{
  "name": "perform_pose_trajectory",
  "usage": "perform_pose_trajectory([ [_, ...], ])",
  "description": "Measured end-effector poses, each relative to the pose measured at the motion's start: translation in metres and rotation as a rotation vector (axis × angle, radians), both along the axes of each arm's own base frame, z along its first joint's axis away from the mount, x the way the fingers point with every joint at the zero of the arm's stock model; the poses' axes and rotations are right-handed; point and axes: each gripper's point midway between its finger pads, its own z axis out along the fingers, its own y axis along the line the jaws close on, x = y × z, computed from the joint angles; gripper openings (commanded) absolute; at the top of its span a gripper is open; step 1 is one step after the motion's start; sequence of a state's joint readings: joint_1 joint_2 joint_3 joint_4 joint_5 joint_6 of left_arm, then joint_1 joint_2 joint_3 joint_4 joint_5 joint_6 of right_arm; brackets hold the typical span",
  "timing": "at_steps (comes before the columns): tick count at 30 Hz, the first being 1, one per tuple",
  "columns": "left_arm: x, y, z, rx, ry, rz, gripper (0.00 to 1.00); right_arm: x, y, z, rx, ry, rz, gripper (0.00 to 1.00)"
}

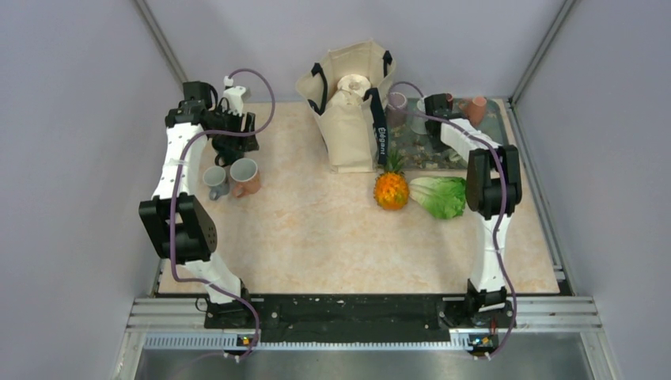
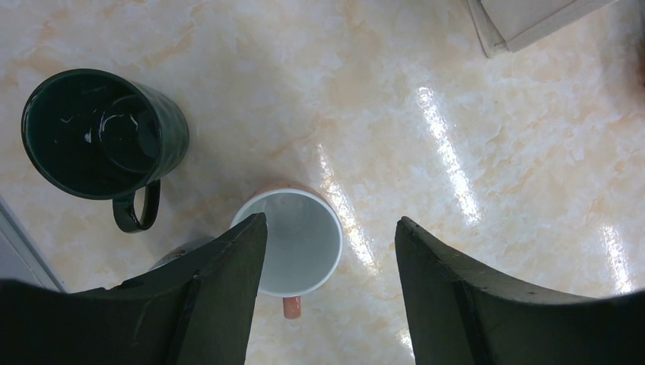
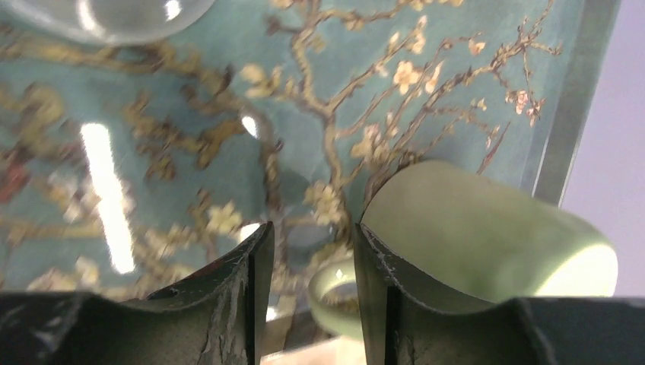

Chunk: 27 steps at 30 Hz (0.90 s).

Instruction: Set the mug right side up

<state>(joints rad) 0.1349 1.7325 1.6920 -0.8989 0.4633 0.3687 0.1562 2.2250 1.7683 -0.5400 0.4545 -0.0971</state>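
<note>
A pale green mug [image 3: 487, 236] sits on the flowered tray [image 3: 228, 114] in the right wrist view. Its body curves to the right of my fingers, and I cannot tell which way its mouth faces. The mug's handle loop [image 3: 335, 293] lies between the fingers of my right gripper [image 3: 312, 226]. The jaws are narrow, with the right finger against the mug and a gap left of the handle. From above, the right gripper [image 1: 437, 111] hides this mug. My left gripper [image 2: 331, 220] hangs open over an upright salmon mug [image 2: 293, 243].
An upright dark green mug [image 2: 99, 133] stands left of the salmon one [image 1: 245, 176], and a grey mug [image 1: 214, 180] beside it. The tray [image 1: 411, 146] also carries a pink mug [image 1: 396, 103] and a terracotta cup [image 1: 475, 109]. A canvas bag [image 1: 348, 111], pineapple [image 1: 392, 190] and lettuce [image 1: 440, 196] lie mid-table.
</note>
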Motion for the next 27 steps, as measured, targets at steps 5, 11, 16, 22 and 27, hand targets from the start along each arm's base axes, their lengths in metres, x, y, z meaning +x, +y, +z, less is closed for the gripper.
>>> perform_pose_trajectory([
  [5,0.0,0.0,0.0,-0.001,0.0,-0.001,0.67,-0.013,0.026,0.023,-0.013,-0.032,0.082,0.46],
  [11,0.0,-0.001,0.0,-0.003,0.001,-0.003,0.68,-0.034,0.035,0.069,0.091,-0.265,-0.018,0.48],
  [16,-0.001,-0.001,-0.001,-0.004,0.002,-0.003,0.68,-0.059,0.012,0.081,0.3,-0.519,-0.305,0.88],
  [22,-0.002,-0.002,-0.002,-0.01,0.006,-0.006,0.68,-0.053,0.0,0.061,0.483,-0.684,-0.618,0.84],
  [27,-0.006,-0.003,-0.01,-0.013,0.03,-0.007,0.68,-0.047,-0.005,0.037,0.553,-0.736,-0.822,0.77],
])
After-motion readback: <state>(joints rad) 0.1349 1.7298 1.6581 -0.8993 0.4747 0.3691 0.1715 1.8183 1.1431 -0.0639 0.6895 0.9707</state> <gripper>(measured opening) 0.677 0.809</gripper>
